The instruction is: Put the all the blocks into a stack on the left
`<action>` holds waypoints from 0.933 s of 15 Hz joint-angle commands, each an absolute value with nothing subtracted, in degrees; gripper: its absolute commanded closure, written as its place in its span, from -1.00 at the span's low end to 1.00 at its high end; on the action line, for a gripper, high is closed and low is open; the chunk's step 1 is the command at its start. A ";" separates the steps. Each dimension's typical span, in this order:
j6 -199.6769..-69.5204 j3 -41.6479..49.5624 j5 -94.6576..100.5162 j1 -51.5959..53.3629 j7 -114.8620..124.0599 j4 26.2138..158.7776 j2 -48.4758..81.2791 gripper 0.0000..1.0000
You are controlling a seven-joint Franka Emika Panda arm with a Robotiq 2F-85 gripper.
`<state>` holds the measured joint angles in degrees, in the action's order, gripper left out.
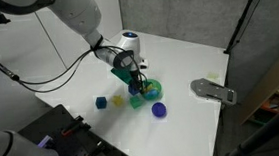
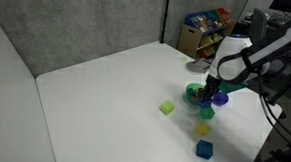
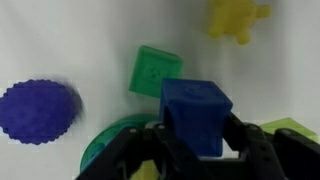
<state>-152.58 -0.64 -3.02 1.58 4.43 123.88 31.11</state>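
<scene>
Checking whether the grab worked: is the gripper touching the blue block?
Touching. The wrist view shows the blue block pinched between the two dark fingers of the gripper, one pressed against each side with no gap visible.

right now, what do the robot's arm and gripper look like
The arm is white with smooth rounded segments, and a thin black cable loops beside it. The gripper is dark past a pale wrist piece; its fingers are black and blocky.

The arm (image 1: 75, 21) bends forward and down, its gripper (image 1: 137, 80) pointing downward, clamped on a blue block (image 3: 195, 108).
</scene>
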 commanded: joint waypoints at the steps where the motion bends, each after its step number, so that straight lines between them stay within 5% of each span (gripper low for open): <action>1: -149.70 -3.79 -4.75 -0.69 -0.13 122.71 28.08 0.52; 14: -146.36 -8.13 -3.24 2.35 -7.88 110.00 32.62 0.52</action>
<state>-148.15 -7.84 -4.22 1.48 -6.11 114.31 30.13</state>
